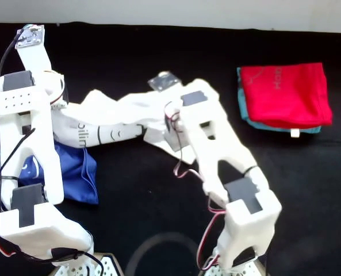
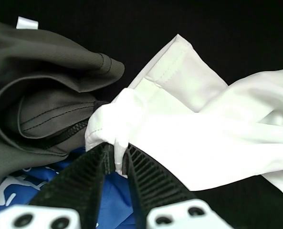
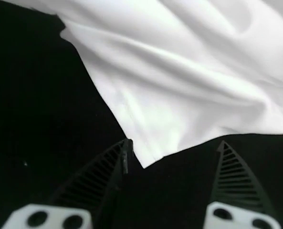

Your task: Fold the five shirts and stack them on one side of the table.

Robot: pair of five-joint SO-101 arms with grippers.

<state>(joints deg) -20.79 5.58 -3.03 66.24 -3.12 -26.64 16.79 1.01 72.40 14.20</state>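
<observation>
White shirt [image 1: 118,115] lies unfolded and rumpled on the black table [image 1: 158,195], stretched in a band from the left arm [image 1: 26,144] to the right arm [image 1: 228,155] near the table's middle. Dark print shows on the cloth at its left end.

Left arm stands over the left side of the table. Right arm reaches forward from the near edge, and its wrist sits above the right end of the white shirt.

Red shirt [image 1: 285,92] lies folded at the far right of the table, well apart from both arms. It rests on top of a folded teal shirt [image 1: 242,106], whose edges show along the left and near sides of the stack. A small white tag [image 1: 295,133] sticks out at the near edge of the stack.

Blue shirt [image 1: 78,169] lies crumpled at the left, beneath the left arm and touching the white shirt. Grey shirt [image 2: 46,71] lies bunched just beside it, partly over the blue cloth.

Left gripper [image 2: 117,152] has its jaws closed narrow on a gathered fold of the white shirt, which bulges out above the fingertips. Right gripper [image 3: 175,143] has its jaws spread wide, one on each side of a hemmed corner of the white shirt, with nothing gripped.
</observation>
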